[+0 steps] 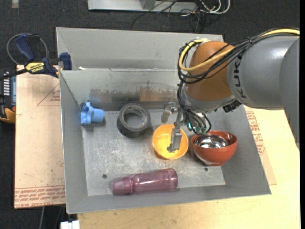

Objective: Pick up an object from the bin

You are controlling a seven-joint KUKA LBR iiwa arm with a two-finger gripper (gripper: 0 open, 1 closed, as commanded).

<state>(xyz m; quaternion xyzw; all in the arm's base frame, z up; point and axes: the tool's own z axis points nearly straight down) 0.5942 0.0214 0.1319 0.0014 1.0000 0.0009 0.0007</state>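
Observation:
My gripper (171,129) hangs below the orange wrist cover in the right half of the bin. It is open over a small yellow bowl (163,142). One finger (175,141) reaches down inside the bowl and the other finger (167,112) stands just behind the bowl's far rim. Nothing is clamped between them. A red bowl (220,154) with a shiny metal inside sits touching the yellow bowl's right side. A grey roll of tape (133,120) lies flat just left of the gripper.
A blue plastic fitting (90,114) lies at the far left by the bin's wall. A mauve bottle (145,182) lies on its side along the front wall. The arm comes in from the right above the red bowl.

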